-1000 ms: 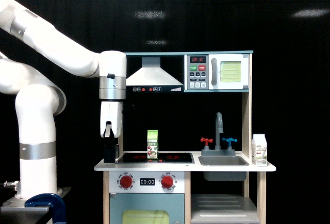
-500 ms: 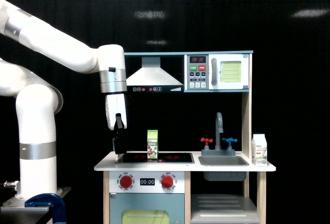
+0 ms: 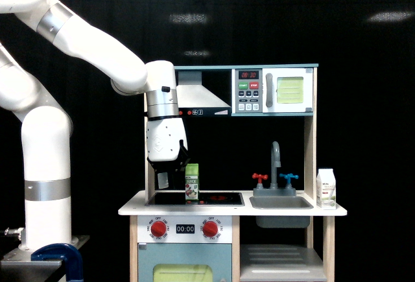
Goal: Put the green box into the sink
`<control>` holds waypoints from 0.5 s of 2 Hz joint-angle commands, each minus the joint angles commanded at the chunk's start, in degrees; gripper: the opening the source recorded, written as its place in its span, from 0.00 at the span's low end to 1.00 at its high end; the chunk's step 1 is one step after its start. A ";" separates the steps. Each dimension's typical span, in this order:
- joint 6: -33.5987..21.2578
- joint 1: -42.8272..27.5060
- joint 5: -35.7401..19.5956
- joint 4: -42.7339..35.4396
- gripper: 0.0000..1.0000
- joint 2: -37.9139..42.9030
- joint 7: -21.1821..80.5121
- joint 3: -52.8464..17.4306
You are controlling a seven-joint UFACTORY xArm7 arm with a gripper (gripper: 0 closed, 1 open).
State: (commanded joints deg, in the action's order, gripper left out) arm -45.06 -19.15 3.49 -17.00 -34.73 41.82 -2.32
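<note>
The green box (image 3: 192, 182), a small tall light-green cardboard carton with a white label band and a dark picture, stands upright on the black stovetop (image 3: 220, 198), well to the exterior view's left of the sink (image 3: 281, 202). The black gripper (image 3: 167, 179) hangs just beside it on that same side, tilted in towards the carton. The jaws are parted: dark fingers against dark cloth. Contact with the box is not clear.

Here's the danger: that carton is tall, narrow and probably light, so a sideways nudge from a finger could topple it across the glossy hob. A grip too high or off-centre might let the smooth card slip or crush. Then there's the carry: the grey curved tap (image 3: 275, 159) with red and blue handles stands at the basin's back, and the white gable-top milk carton (image 3: 326, 189) sits beyond it; a low swing could clip either.
</note>
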 joint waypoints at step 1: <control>0.54 -11.52 -4.45 -4.82 1.00 4.35 35.69 -15.96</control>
State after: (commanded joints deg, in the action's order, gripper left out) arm -44.52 -30.67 -0.96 -21.82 -30.38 77.52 -18.29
